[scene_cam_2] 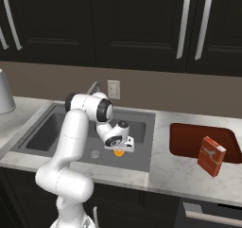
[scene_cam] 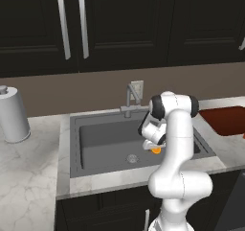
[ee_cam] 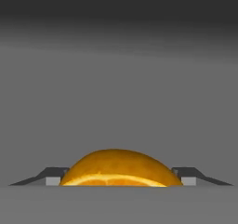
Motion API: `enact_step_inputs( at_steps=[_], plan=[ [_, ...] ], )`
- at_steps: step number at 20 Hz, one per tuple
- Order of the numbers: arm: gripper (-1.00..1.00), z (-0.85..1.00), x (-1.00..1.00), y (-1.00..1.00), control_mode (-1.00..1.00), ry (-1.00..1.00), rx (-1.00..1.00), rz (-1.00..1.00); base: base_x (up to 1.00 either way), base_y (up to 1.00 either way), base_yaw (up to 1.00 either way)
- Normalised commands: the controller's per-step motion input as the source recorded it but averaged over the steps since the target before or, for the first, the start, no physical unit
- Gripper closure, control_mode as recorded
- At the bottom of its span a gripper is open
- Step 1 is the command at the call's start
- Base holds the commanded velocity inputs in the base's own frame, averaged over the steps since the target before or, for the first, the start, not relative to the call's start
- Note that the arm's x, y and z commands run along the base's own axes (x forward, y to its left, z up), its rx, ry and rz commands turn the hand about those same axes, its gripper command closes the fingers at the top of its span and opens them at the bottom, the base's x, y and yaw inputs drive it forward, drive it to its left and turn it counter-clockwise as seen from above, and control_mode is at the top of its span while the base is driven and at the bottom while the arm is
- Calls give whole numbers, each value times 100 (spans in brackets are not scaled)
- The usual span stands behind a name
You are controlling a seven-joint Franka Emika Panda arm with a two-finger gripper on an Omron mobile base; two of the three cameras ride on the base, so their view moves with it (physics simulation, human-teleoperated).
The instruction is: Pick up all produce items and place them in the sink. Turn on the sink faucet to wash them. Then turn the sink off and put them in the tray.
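a white marbled tabletop runs along the wall, with dark drawer fronts below its front edge. at its far left end stands an upright grey cylinder with a small knob on top, like a roll on a holder. dark upper cabinets hang above, fitted with long pale vertical handles. a brown backsplash lies between the cabinets and the tabletop, with a white outlet plate set in it. toward the right end, a small red-orange box with a pale mark on its face stands tilted on the tabletop.
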Motion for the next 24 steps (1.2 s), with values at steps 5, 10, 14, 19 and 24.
enact_step_inputs(
  at_steps=[5, 10, 14, 19, 24],
  plan=[
    [-100, 4, 0, 0, -100, -2, 0, 0, 0, 0, 0],
    [-100, 7, 0, 0, -100, -3, 0, 0, 0, 0, 0],
    [-100, 20, 0, 1, -100, -3, 0, 0, 0, 0, 0],
    [-100, 40, 0, 0, -100, -5, 0, 0, 0, 0, 0],
    [-100, 40, -3, 0, -100, -6, 0, 0, 0, 0, 0]
  ],
)
